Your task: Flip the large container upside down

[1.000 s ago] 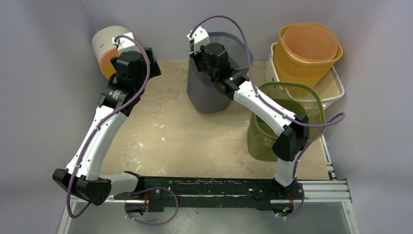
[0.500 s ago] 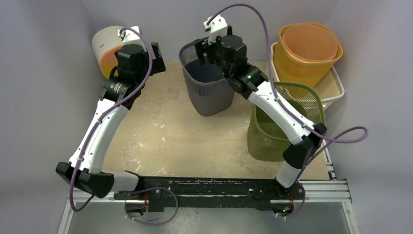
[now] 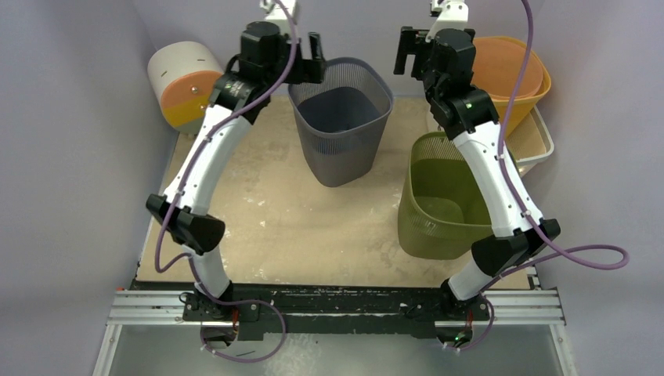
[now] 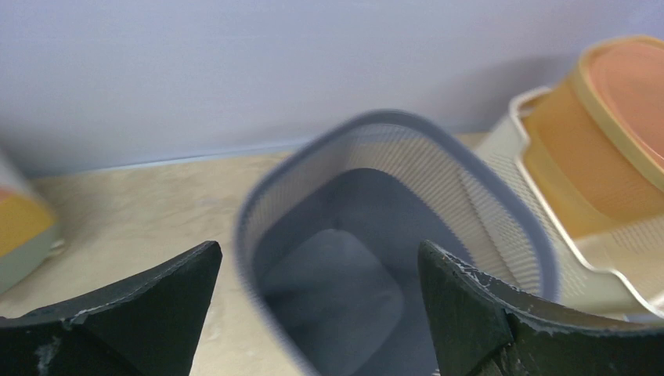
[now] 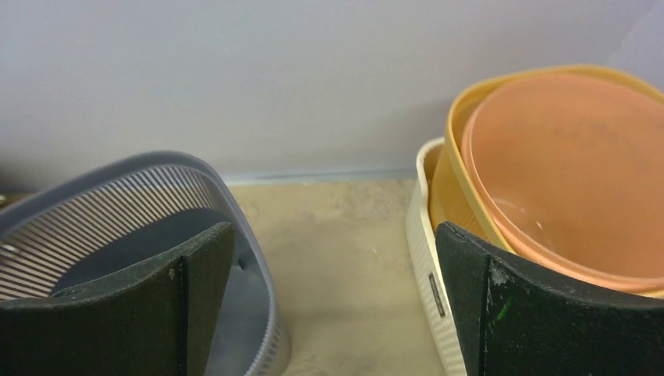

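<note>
The grey mesh container (image 3: 338,163) stands upright (open mouth facing up) toward the back middle.

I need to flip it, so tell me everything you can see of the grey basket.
The grey basket looks like plastic: slatted mesh walls, solid rim, rounded-square mouth, tapering to a solid base. It stands upright and empty on the table. The left end effector hangs open by its rim; no contact shows.

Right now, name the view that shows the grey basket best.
The top view: the whole grey basket shows, upright, rim to base, sharp. The left wrist view looks into it but blurred and cut off below. The right wrist view catches only part of its rim.
</note>
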You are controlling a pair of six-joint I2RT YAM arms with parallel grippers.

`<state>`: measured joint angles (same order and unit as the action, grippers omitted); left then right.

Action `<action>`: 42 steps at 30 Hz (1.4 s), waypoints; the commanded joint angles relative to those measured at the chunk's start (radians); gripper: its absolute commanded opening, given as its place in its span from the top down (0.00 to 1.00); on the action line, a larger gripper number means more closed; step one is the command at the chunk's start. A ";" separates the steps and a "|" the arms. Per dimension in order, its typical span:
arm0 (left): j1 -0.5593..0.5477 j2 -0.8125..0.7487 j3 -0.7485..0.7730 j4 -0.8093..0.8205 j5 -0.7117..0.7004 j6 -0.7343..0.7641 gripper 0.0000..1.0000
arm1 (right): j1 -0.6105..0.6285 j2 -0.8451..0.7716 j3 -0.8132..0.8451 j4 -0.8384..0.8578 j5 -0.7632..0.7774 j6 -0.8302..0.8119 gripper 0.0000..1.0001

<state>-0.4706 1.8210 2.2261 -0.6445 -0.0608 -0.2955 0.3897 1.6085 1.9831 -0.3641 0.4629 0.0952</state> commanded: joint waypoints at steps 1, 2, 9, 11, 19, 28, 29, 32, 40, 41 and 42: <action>-0.132 0.099 0.142 0.018 0.125 0.036 0.10 | -0.048 -0.069 -0.047 -0.075 0.032 0.087 0.00; -0.165 0.123 0.163 0.019 0.123 0.053 0.10 | -0.057 -0.086 -0.070 -0.073 0.031 0.091 0.00; -0.250 0.210 0.191 0.085 0.144 0.037 0.12 | -0.110 -0.173 -0.178 -0.069 0.039 0.100 0.00; -0.258 0.230 0.183 0.088 0.139 0.041 0.13 | -0.138 -0.192 -0.192 -0.077 0.054 0.096 0.00; -0.269 0.263 0.136 0.106 -0.004 0.079 0.13 | -0.258 -0.251 -0.261 -0.069 -0.033 0.106 0.00; -0.274 0.341 0.185 0.150 0.071 0.048 0.16 | -0.288 -0.259 -0.281 -0.067 -0.046 0.089 0.00; -0.274 0.350 0.185 0.150 0.075 0.046 0.17 | -0.292 -0.259 -0.285 -0.067 -0.046 0.087 0.00; -0.280 0.372 0.188 0.155 0.084 0.034 0.19 | -0.301 -0.263 -0.302 -0.059 -0.054 0.085 0.00; -0.280 0.369 0.161 0.085 0.014 0.082 0.31 | -0.313 -0.271 -0.331 -0.050 -0.065 0.088 0.00; -0.280 0.358 0.150 0.059 -0.016 0.097 0.32 | -0.314 -0.272 -0.331 -0.051 -0.065 0.089 0.00; -0.280 0.344 0.138 0.031 -0.043 0.114 0.32 | -0.314 -0.275 -0.331 -0.051 -0.065 0.088 0.00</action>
<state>-0.7444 2.2066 2.3661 -0.5350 -0.0135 -0.2470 0.0826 1.3712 1.6524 -0.4580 0.4084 0.1879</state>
